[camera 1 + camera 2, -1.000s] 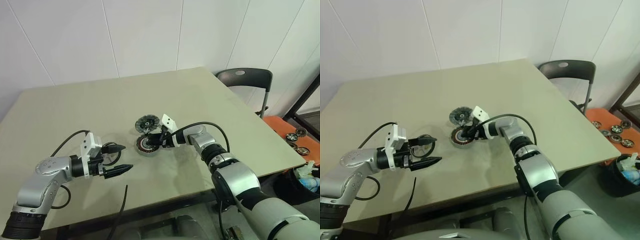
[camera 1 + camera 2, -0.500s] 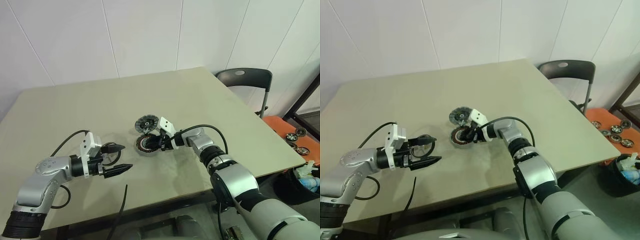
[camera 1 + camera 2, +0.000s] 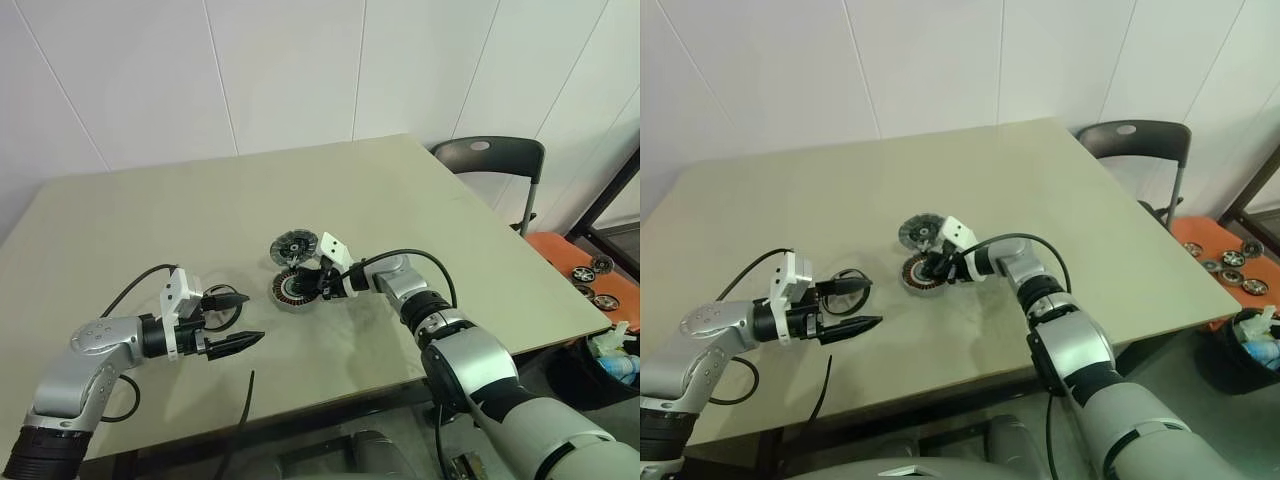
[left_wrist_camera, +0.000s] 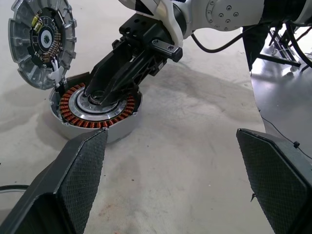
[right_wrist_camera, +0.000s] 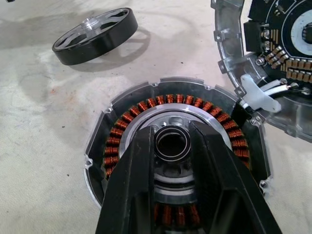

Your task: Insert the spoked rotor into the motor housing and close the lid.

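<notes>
The spoked rotor (image 5: 95, 34) lies tilted on the table, apart from the motor housing (image 3: 293, 290), on the side toward the table's left edge. The lid (image 3: 293, 246) lies open, touching the housing's far side. The right gripper (image 5: 171, 141) pinches the housing's middle ring, and the left gripper (image 3: 252, 316) waits wide open and empty by the rotor. I think the left one should grab the rotor's rim and turn it flat, and the right one must let go first.

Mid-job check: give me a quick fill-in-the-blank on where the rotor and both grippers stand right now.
1. The spoked rotor lies on the ___, outside the motor housing.
2. The left gripper has its fingers ___.
3. The right gripper is over the housing's ___, inside the copper windings.
Missing words: table; open; centre.
</notes>
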`<act>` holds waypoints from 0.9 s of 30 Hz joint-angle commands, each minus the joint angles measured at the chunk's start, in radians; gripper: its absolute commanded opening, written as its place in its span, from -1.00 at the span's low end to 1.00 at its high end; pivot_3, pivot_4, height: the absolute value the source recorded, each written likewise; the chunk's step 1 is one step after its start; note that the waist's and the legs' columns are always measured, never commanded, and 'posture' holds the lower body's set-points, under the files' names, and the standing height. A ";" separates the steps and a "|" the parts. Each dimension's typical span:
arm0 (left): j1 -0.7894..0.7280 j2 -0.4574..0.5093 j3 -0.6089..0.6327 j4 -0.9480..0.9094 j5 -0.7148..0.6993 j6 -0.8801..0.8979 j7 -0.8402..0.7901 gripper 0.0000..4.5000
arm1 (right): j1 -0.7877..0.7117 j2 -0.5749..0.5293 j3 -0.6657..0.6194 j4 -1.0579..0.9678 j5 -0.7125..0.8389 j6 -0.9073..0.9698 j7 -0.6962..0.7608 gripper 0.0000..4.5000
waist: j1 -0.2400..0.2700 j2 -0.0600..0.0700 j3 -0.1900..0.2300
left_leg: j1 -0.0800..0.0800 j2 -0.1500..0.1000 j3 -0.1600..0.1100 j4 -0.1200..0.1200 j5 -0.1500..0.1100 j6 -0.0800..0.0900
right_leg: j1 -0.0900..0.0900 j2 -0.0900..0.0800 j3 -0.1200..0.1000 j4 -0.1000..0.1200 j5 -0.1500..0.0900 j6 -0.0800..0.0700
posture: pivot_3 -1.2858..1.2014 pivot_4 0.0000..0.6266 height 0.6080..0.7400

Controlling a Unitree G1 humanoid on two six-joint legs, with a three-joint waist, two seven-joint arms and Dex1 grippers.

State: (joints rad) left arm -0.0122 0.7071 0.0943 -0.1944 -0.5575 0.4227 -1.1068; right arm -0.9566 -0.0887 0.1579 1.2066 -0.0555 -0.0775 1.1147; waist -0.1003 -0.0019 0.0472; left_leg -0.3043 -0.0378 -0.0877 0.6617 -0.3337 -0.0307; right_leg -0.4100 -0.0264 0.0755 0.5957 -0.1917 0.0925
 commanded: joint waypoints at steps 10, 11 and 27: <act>-0.006 0.002 0.021 -0.042 -0.012 -0.011 0.009 1.00 | -0.005 0.002 -0.004 0.000 -0.007 -0.016 0.003 -0.53 | 0.000 0.000 0.000 | 0.000 0.000 0.000 0.000 0.000 0.000 | 0.000 0.000 0.000 0.000 0.000 0.000 | 0.03 -1.00 1.00; -0.006 0.002 0.022 -0.043 -0.013 -0.010 0.010 1.00 | -0.003 0.003 -0.004 -0.001 -0.006 -0.018 0.006 -0.36 | 0.000 0.000 0.000 | 0.000 0.000 0.000 0.000 0.000 0.000 | 0.000 0.000 0.000 0.000 0.000 0.000 | 0.03 -1.00 1.00; -0.013 -0.003 0.018 -0.039 -0.021 -0.006 0.021 1.00 | -0.038 -0.016 -0.046 0.005 0.017 -0.010 -0.029 0.33 | 0.003 0.000 0.000 | 0.000 0.000 0.000 0.000 0.000 0.000 | 0.001 0.000 0.000 0.000 0.000 -0.001 | 0.03 -1.00 1.00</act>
State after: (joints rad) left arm -0.0099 0.7049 0.0943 -0.2109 -0.5640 0.4243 -1.0867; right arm -0.9548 -0.0874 0.1465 1.2148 -0.0623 -0.0916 1.0842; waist -0.0976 -0.0018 0.0473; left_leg -0.3041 -0.0379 -0.0877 0.6619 -0.3337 -0.0307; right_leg -0.4093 -0.0267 0.0756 0.5954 -0.1921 0.0919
